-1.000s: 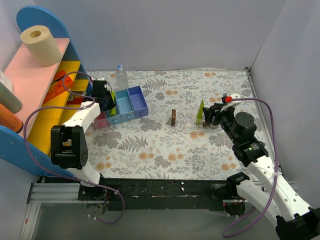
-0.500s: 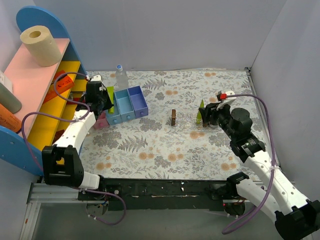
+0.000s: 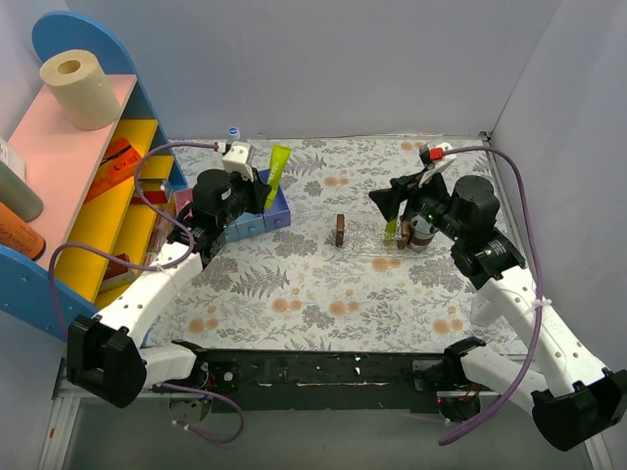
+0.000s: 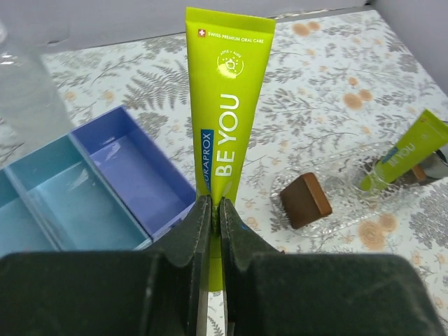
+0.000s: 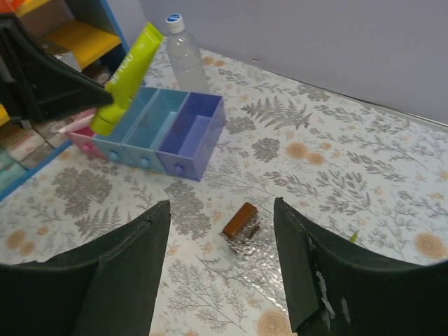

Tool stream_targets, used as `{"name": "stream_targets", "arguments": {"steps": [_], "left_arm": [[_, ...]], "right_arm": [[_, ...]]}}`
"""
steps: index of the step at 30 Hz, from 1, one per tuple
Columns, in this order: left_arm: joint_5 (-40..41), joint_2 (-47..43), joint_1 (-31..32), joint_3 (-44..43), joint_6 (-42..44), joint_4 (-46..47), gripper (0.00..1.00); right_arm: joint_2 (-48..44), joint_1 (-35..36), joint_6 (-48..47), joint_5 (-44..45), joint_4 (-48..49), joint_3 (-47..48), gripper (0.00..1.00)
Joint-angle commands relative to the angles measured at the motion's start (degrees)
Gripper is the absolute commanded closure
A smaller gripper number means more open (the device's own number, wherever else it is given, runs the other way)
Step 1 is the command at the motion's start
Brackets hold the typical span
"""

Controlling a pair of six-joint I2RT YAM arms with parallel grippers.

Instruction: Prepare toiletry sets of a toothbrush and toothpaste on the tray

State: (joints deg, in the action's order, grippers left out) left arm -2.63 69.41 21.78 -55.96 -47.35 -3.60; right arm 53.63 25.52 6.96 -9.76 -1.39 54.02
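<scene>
My left gripper (image 3: 257, 183) is shut on the lower end of a yellow-green toothpaste tube (image 3: 277, 164). It holds the tube upright above the blue compartment box (image 3: 257, 208), as the left wrist view shows: gripper (image 4: 210, 210), tube (image 4: 227, 119). A second toothpaste tube (image 4: 406, 150) rests on the clear tray (image 4: 336, 217), mostly hidden under my right gripper from above (image 3: 392, 231). My right gripper (image 3: 397, 201) is open and empty above the tray (image 5: 280, 262). I cannot make out the toothbrush for certain.
A brown block (image 3: 340, 230) stands at the tray's left end (image 5: 241, 218). A clear bottle (image 5: 183, 52) stands behind the blue box (image 5: 161, 126). A blue and yellow shelf (image 3: 88, 196) with a paper roll lines the left side.
My left gripper has lifted the toothpaste tube out of the box and swung right. My right gripper has risen.
</scene>
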Motion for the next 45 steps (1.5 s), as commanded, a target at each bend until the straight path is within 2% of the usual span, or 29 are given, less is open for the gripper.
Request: {"name": "stream_targets", "arguments": {"steps": [1,5,12,20,29,32,35,36,39,41,44,45], "left_arm": [[-6.2,-1.9,3.7,3.2,3.7,11.2,1.00],[-7.8,-2.3,7.7,7.5,3.8,15.3,1.00],[-8.4,-4.5,11.9,11.9,2.4,18.6,1.00],[-6.8,-5.2,15.8,12.5,4.1,18.0,1.00],[-5.1,-5.3,17.8,12.6,5.1,17.7,1.00],[-4.9,-5.5,18.1,12.8,5.3,17.7,1.00],[-4.6,-5.6,18.4,12.9,5.5,17.7,1.00],[-4.6,-5.7,18.3,13.0,5.5,17.7,1.00],[-4.7,-5.9,18.5,13.2,5.9,17.8,1.00],[-4.8,-5.6,18.5,13.2,5.9,17.7,1.00],[-4.0,-5.8,18.5,13.0,5.1,17.2,0.81],[-3.9,-5.9,18.5,13.1,5.0,17.3,0.54]], "right_arm": [[3.8,0.0,6.8,-7.6,-2.0,7.0,0.32],[8.5,0.3,10.4,-12.0,-0.9,9.8,0.32],[16.2,0.9,15.3,-13.4,0.4,13.2,0.33],[23.4,1.9,19.0,-17.5,3.7,15.2,0.38],[25.9,3.4,19.7,-18.9,3.4,16.2,0.47],[26.2,3.6,19.7,-19.6,3.6,16.1,0.57],[26.1,3.7,19.6,-20.0,3.8,15.9,0.74],[26.1,3.7,19.6,-19.9,3.8,15.9,0.83],[26.1,3.7,19.6,-19.8,4.2,15.3,0.99],[25.7,3.7,19.8,-19.8,5.3,14.5,0.99],[24.5,3.7,19.3,-20.6,8.5,13.2,0.99],[23.9,3.7,18.4,-20.7,9.0,12.9,0.99]]}}
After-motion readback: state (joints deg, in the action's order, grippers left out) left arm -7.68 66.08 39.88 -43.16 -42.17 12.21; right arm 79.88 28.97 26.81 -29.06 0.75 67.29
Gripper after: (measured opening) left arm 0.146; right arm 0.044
